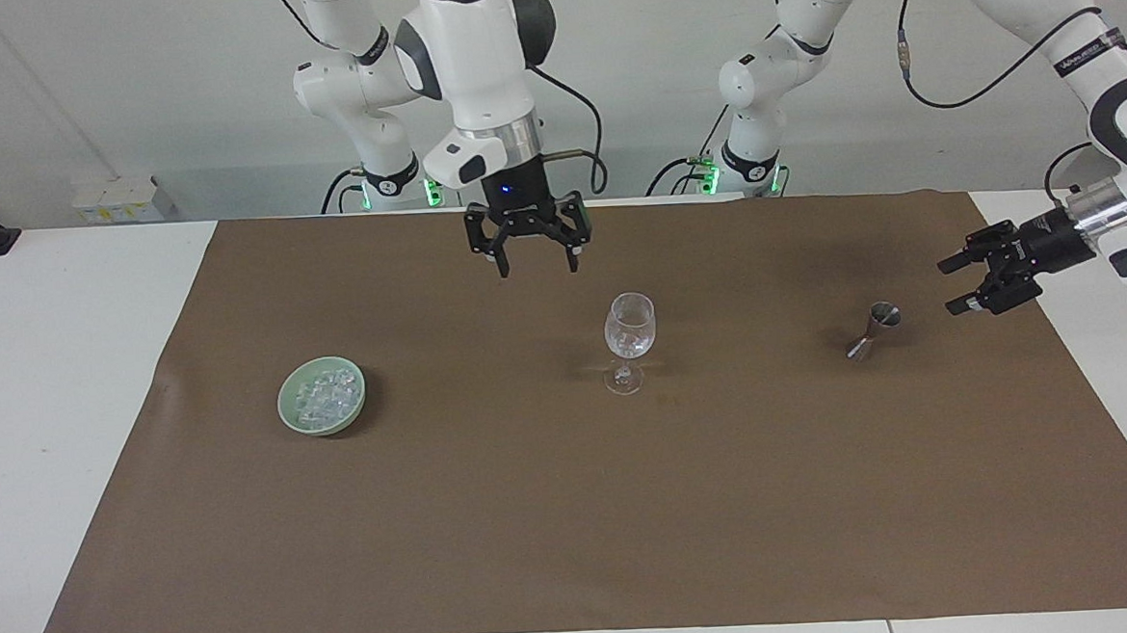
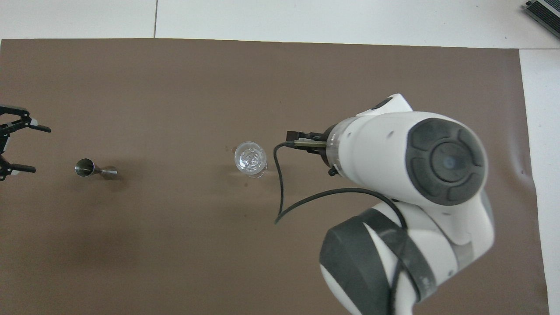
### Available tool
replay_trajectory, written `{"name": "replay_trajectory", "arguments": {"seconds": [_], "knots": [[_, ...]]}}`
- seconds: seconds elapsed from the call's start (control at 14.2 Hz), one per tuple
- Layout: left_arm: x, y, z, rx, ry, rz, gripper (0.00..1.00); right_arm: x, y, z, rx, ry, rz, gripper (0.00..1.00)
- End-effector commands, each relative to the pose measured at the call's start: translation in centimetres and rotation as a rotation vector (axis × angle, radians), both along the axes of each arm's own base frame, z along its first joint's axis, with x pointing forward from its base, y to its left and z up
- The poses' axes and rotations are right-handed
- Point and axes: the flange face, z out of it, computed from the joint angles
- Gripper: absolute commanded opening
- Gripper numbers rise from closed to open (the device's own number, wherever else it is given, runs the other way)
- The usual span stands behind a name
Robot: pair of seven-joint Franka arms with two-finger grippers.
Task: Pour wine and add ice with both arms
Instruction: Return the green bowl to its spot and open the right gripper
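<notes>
Small clear glassy ice chunks point(image 1: 325, 396) heaped in pale green bowl point(image 1: 289, 413), toward right arm's end of surface. Likely slippery, hard, light; pinch one chunk across its flat faces. Right gripper point(image 1: 531, 257) raised, fingers apart, empty. Left gripper point(image 1: 965, 283) fingers apart near steel jigger point(image 1: 871, 330).

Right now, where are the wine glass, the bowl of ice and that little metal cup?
wine glass point(image 1: 630, 327), facing view, on its bowl.
bowl of ice point(image 1: 290, 400), facing view, on its green rim.
metal cup point(image 1: 881, 316), facing view, on its upper cone.

Glass point(image 1: 630, 337) btwn bowl point(image 1: 291, 414), jigger point(image 1: 871, 330)
</notes>
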Motion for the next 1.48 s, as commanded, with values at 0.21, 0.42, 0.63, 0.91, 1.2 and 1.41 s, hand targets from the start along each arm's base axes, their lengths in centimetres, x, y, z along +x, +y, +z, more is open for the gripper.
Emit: {"name": "replay_trajectory", "arguments": {"seconds": [0.21, 0.42, 0.63, 0.91, 1.2, 1.41], "knots": [[-2.0, -8.0, 7.4, 0.301, -0.139, -0.266, 1.00, -2.3, -9.6, 4.2, -0.137, 0.068, 0.061, 1.00], [-3.5, -10.3, 10.9, 0.372, -0.263, -0.527, 1.00, -2.8, -14.7, 6.3, -0.144, 0.093, 0.018, 1.00], [-3.8, -11.5, 12.2, 0.406, -0.329, -0.697, 1.00, -2.7, -17.3, 9.2, -0.138, 0.095, 0.001, 1.00], [-3.7, -15.7, 15.1, 0.512, -0.365, -0.814, 1.00, -2.5, -19.3, 10.7, -0.143, 0.096, 0.033, 1.00], [-3.5, -15.9, 15.1, 0.517, -0.380, -0.817, 1.00, -2.5, -21.7, 10.5, -0.139, 0.124, 0.066, 1.00], [-3.6, -15.5, 15.2, 0.512, -0.380, -0.826, 1.00, -2.8, -22.4, 10.3, -0.139, 0.150, 0.069, 1.00]]}}
